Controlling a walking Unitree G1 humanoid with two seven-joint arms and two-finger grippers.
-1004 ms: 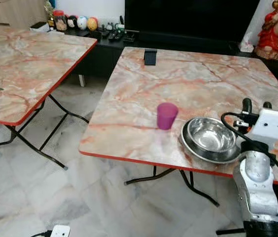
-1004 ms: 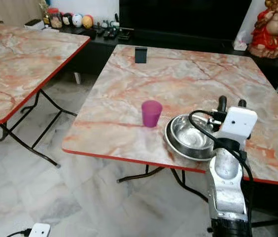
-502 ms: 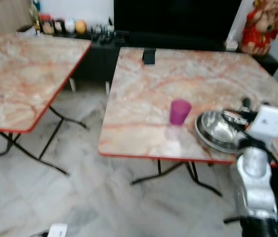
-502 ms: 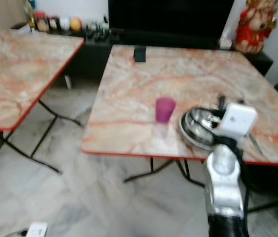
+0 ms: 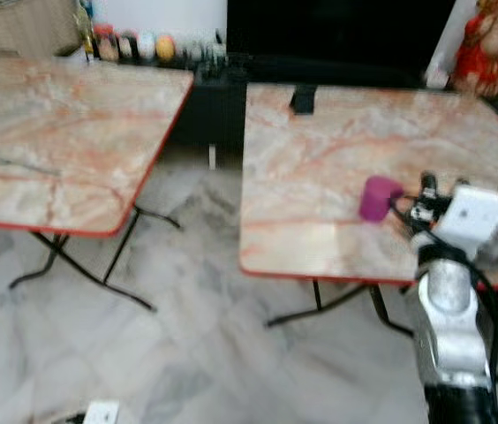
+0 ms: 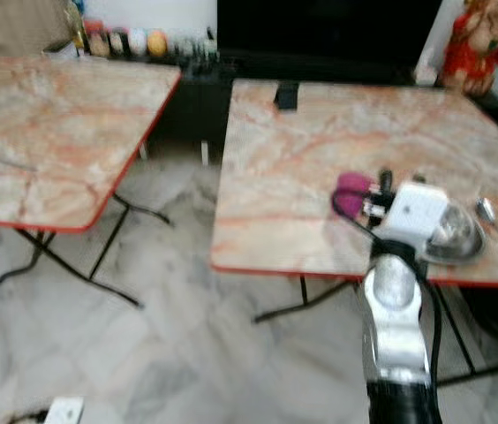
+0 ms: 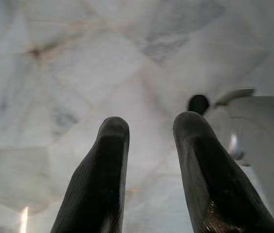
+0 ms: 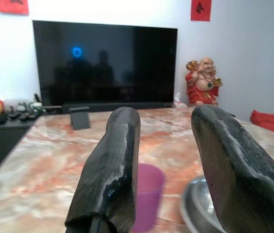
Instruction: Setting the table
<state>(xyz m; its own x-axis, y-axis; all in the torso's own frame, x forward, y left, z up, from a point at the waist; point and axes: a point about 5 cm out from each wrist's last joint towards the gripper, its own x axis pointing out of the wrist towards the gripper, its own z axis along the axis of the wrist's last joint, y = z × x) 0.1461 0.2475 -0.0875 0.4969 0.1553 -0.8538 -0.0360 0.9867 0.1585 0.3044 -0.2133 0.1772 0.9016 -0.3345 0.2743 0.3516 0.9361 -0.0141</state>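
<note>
Right wrist view has my right gripper (image 8: pixel 163 170) open and empty, aimed between the purple cup (image 8: pixel 145 196) and steel bowl (image 8: pixel 195 206) on the table (image 6: pixel 320 141), while my left gripper (image 7: pixel 151 174) hangs open over floor.

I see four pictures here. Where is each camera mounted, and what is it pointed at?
Left eye view: on the head, looking down at two marble-patterned folding tables; the silver right arm shows.
Right eye view: its twin beside it, same scene, plus a metal spoon.
Left wrist view: on the left arm, looking past the open left hand at the marble floor.
Right wrist view: looking past the open right hand across the table toward a black television.
Shared: the small purple plastic cup and round steel bowl appear in both eye views and the right wrist view.
</note>
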